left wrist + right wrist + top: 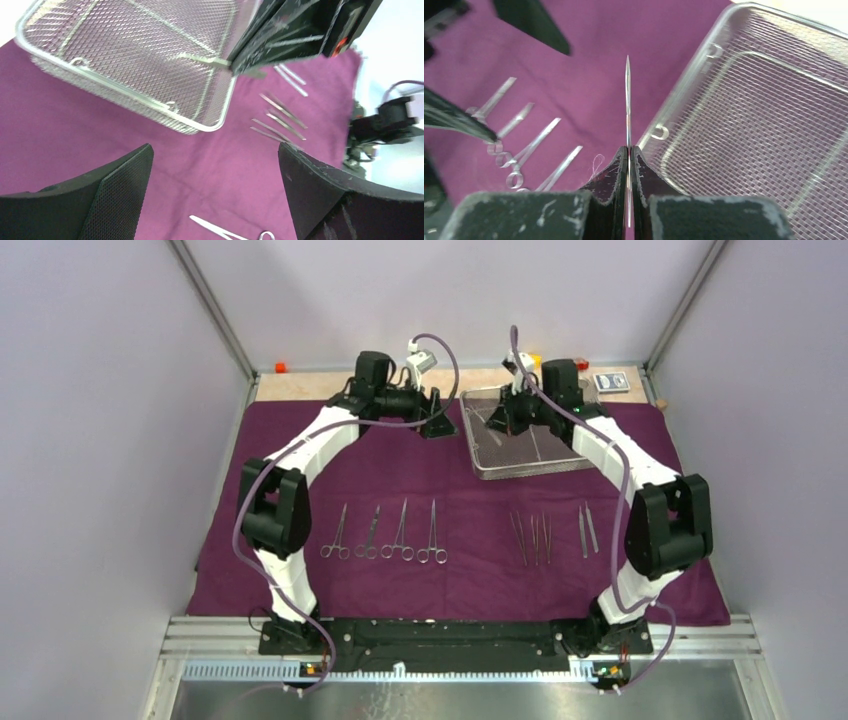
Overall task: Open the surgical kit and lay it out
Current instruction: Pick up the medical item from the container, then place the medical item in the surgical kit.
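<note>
One tweezers in right hand (by tray rim).

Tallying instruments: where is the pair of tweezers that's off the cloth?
The tweezers are pinched in the right hand, above the left edge of the mesh tray, far side and right of centre in the top view.
</note>
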Robot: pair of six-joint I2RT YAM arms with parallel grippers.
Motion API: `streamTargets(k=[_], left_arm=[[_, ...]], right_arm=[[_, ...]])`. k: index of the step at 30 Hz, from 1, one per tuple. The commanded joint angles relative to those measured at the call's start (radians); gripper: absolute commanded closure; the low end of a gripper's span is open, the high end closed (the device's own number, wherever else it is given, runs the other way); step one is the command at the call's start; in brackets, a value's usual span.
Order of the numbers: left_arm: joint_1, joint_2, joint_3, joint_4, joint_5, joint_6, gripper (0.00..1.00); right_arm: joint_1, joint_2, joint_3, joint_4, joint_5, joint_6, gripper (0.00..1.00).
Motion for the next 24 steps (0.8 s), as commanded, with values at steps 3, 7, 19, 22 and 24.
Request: streamTargets(k=[3, 7, 19, 22, 24], left_arm=[[-0.01, -0.011, -0.087, 0.388, 0.194, -0.335, 0.01], [-0.01, -0.035, -0.165, 0.595, 0.24, -0.466, 0.03], [-0.008, -0.022, -0.243, 0.915, 0.271, -0.693, 0.26], [-0.003, -0.015, -0.243, 0.94, 0.272, -0.718, 0.32], [0.003, -0.011, -0.244, 0.968, 0.273, -0.742, 0.35]], right_arm=[[-0.006, -0.076, -0.109, 0.356, -0.302, 0.332, 1.0], [-0.007, -0.077, -0.162, 0.492, -0.363, 0.465, 1.0], [-0.006, -0.051, -0.218, 0.652, -0.43, 0.615, 1.0], [-0.006, -0.046, -0.226, 0.671, -0.441, 0.625, 1.0], [-0.006, -0.044, -0.231, 0.677, -0.447, 0.63, 1.0]])
